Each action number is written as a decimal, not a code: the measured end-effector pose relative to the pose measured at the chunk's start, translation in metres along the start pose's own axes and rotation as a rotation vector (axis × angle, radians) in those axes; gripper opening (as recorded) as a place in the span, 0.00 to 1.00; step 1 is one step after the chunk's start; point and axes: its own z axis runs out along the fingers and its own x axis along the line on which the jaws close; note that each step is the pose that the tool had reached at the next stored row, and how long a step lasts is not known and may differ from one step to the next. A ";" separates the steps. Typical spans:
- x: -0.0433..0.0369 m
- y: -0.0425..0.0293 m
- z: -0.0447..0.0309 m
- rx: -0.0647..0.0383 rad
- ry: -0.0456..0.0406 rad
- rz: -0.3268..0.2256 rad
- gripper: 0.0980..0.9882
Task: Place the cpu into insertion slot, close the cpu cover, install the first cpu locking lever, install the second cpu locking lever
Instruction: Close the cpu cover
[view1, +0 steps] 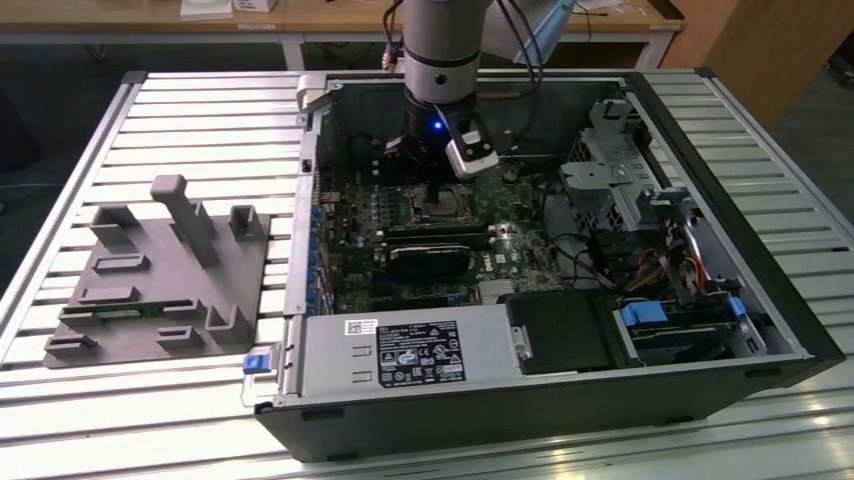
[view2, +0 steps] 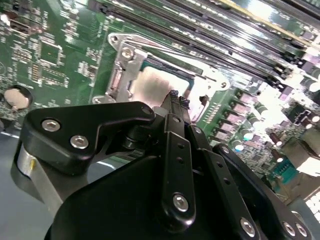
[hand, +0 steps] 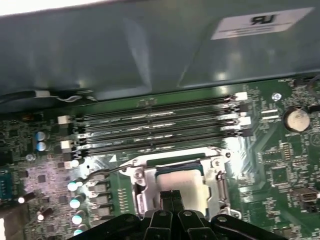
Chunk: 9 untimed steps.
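Zero payload: holding pincer (hand: 172, 195) clenched on nothing, parking it right over cpu (hand: 185, 181). Seeing cpu seated in slot (hand: 177, 169) directly beneath pincer, with cover (hand: 216, 180) lying flat around it.

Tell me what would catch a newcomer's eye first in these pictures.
The robot arm reaching down into the open computer case on the slatted table stands out. In the first wrist view, the silvery cpu lies framed by the cpu cover, with the shut fingers at its edge.
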 end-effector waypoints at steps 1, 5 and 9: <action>0.0014 -0.0002 0.0001 0.000 0.0000 0.000 0.01; 0.0066 -0.0011 0.0011 0.000 0.0001 0.000 0.01; 0.0120 -0.0020 0.0028 0.000 0.0000 0.000 0.01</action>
